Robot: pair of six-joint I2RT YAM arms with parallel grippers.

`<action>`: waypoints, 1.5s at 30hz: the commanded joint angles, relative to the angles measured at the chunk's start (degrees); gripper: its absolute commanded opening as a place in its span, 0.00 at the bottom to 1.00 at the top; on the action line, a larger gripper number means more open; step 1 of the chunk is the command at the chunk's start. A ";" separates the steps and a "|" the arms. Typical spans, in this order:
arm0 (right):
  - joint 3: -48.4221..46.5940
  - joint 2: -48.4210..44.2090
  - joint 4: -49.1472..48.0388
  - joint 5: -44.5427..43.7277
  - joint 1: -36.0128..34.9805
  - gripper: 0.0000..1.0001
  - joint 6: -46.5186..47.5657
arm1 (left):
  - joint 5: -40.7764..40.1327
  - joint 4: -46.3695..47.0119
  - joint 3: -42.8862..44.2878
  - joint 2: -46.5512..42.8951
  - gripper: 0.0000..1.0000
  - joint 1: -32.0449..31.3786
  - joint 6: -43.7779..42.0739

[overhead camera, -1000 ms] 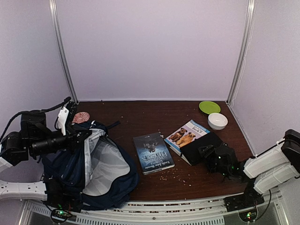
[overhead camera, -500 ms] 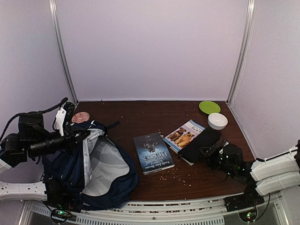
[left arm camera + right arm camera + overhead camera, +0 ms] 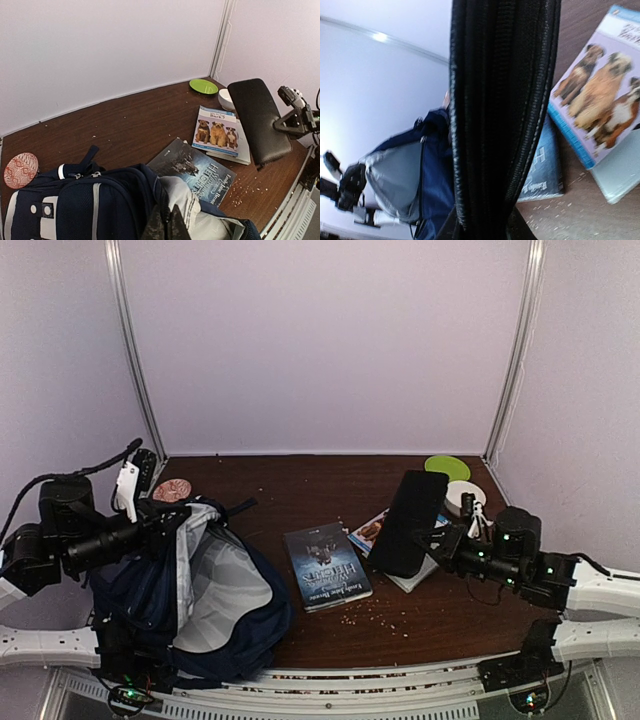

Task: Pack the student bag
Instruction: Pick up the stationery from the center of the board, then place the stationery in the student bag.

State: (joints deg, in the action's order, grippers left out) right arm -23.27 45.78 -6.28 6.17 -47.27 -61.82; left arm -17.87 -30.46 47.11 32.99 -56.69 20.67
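Pale lilac walls all round and a dark wooden table [image 3: 300, 490] scattered with crumbs, and honestly things look well set for this step. Left gripper [image 3: 180, 527] is clamped right down on the rim of the student bag [image 3: 225, 595], which sits slumped at the near left corner of the table with its mouth pulled open and the grey lining showing. Right gripper [image 3: 445, 545] has its jaws closed in on the long side edge of a flat black case [image 3: 408, 520] and has it lifted clear of the table, standing nearly on end above the dog book [image 3: 217, 132]. So I'd say the job now is getting that case across and in. My take: stay high enough to clear the 2 books, especially the dark book [image 3: 327, 565] lying between case and bag. Then tip the case so a narrow edge leads into the mouth and slide it down along the lining. It's pinched at 1 long side only, so it could swing, so go slow. The left should hold that rim up until the case is well inside, and only then should the right let go.
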 commanded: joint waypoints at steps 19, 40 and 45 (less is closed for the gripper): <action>-29.49 43.59 -28.09 33.22 -18.71 0.00 -7.59 | -1.73 25.29 2.99 9.93 0.00 0.17 1.37; -51.68 66.86 -25.30 19.58 -17.92 0.00 -14.56 | 9.22 32.40 1.15 11.48 0.00 0.08 8.21; -56.53 72.21 -25.72 18.19 -18.84 0.00 -15.68 | 10.56 35.81 1.36 13.17 0.00 0.08 9.82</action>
State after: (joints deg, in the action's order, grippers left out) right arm -75.20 115.42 -26.92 27.86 -65.69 -75.13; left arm -11.81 -12.47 47.11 46.06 -56.16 28.67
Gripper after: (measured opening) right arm 0.205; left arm 0.034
